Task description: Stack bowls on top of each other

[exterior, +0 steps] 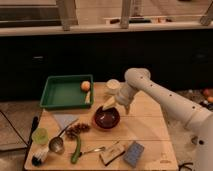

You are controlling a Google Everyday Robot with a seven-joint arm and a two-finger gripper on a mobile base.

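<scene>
A dark maroon bowl (107,118) with a glossy inside sits at the middle of the wooden table (150,132). An orange-red rim (97,123) shows around it, so it seems to rest inside the orange-red bowl. My gripper (118,106) hangs just above the bowls' far rim, at the end of the white arm (165,100) that reaches in from the right. It is open and holds nothing.
A green tray (60,93) with an orange fruit (86,85) stands at the back left. A white cup (113,85) is behind the gripper. A metal ladle (57,144), green cup (40,136), green vegetable (76,152), wooden block (111,154) and blue sponge (133,153) lie along the front.
</scene>
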